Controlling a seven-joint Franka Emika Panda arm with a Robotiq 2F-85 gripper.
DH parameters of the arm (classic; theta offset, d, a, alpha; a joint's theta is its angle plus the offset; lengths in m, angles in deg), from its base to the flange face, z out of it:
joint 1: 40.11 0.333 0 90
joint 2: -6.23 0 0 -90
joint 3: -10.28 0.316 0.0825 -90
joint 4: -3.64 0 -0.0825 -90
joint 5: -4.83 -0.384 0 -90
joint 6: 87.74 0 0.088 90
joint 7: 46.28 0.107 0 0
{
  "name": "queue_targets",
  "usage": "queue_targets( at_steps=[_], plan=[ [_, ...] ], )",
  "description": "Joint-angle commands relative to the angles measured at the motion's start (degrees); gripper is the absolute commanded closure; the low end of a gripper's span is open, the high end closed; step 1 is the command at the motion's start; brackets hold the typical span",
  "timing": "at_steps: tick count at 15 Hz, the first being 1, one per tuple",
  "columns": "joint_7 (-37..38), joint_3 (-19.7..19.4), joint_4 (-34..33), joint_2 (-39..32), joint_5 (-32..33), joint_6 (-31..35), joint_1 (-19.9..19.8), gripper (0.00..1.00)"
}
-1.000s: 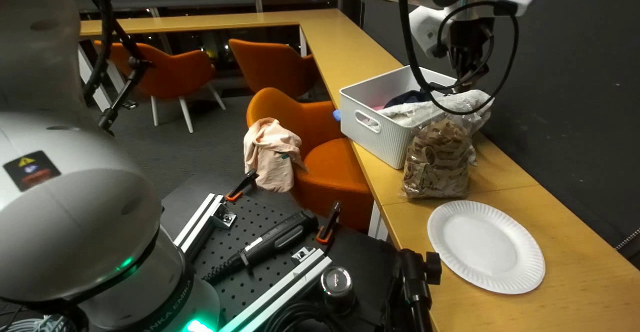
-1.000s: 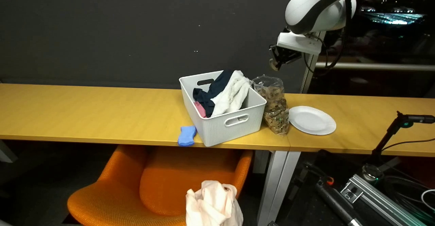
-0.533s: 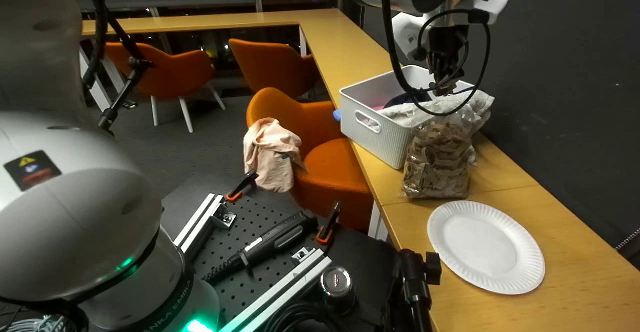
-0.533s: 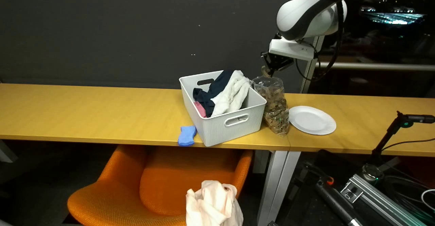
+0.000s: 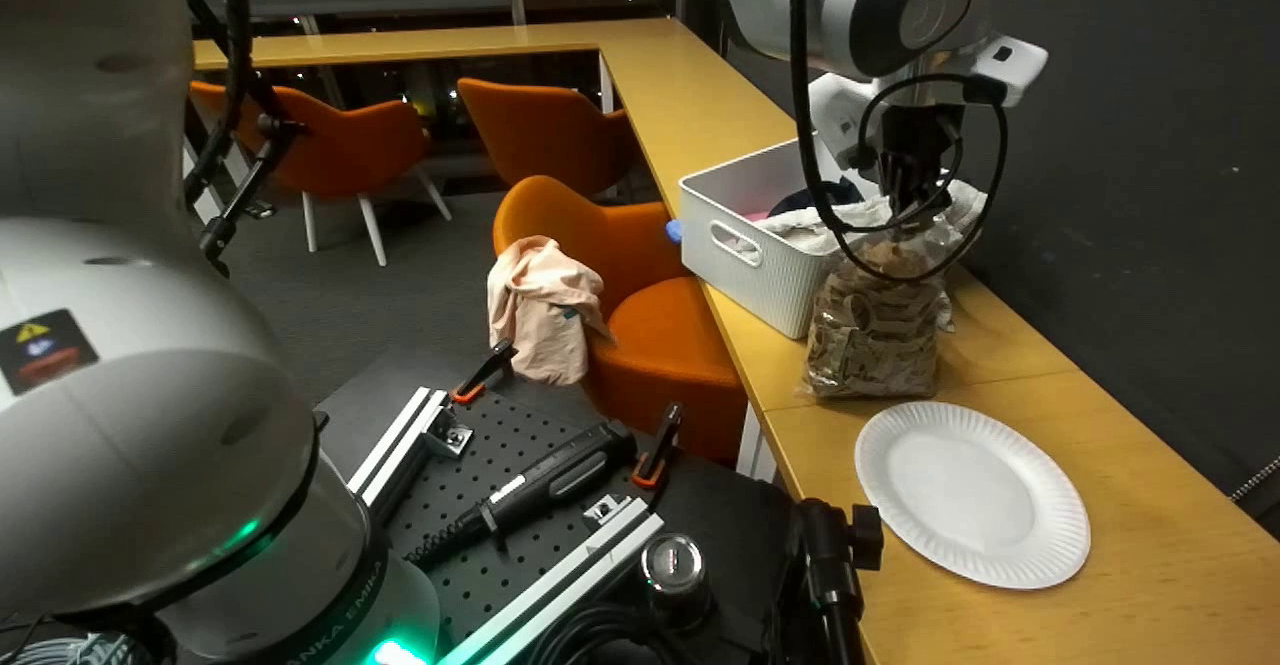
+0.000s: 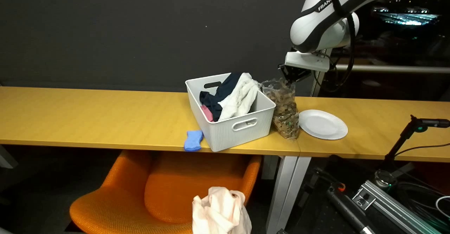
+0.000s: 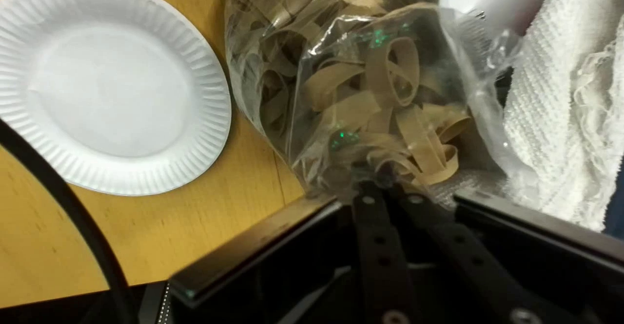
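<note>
A clear plastic bag (image 6: 285,112) filled with tan loops (image 7: 376,78) is stood on the wooden surface (image 6: 105,114), between a light grey bin (image 6: 228,137) and a white paper plate (image 5: 970,495). Its upper part is formed by loose, shiny film. Directly over that top the gripper (image 7: 378,180) is held, pointed downward, its jaws drawn together. In the wrist view the fingertips are seen against the film and the nearest loops; whether any film or loop is pinched between them cannot be told, as the tips are blurred and partly hidden.

The plate is laid flat just beside the bag. On the bag's opposite side the bin is set at an angle to the surface's edge. In it are heaped a white textured cloth (image 6: 239,100), a navy cloth (image 6: 226,88) and a pink cloth (image 6: 207,113); the white one is draped up to the rim nearest the bag. A small blue item (image 6: 193,140) is placed beside the bin, at the front edge of the surface.

Farther out, an orange chair (image 5: 670,330) is placed close to the surface, a peach cloth (image 5: 545,310) being draped over it. Beside the robot base (image 5: 400,585), a black tool (image 5: 565,470) is laid on a perforated board (image 5: 520,435).
</note>
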Motion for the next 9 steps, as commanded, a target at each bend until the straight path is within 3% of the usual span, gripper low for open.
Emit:
queue_targets(
  at_steps=[1, 6, 7, 9],
  plan=[
    [0.7, -0.4, -0.5, -0.7, 0.0, -0.9, 0.1, 0.99],
    [0.7, -0.6, 0.9, 0.6, 0.4, -1.2, 0.5, 0.99],
    [1.0, -0.7, 0.9, 0.6, 0.5, -1.4, 0.5, 0.71],
    [0.8, -0.7, 1.0, 1.0, 0.2, -1.7, 0.3, 0.65]
  ],
)
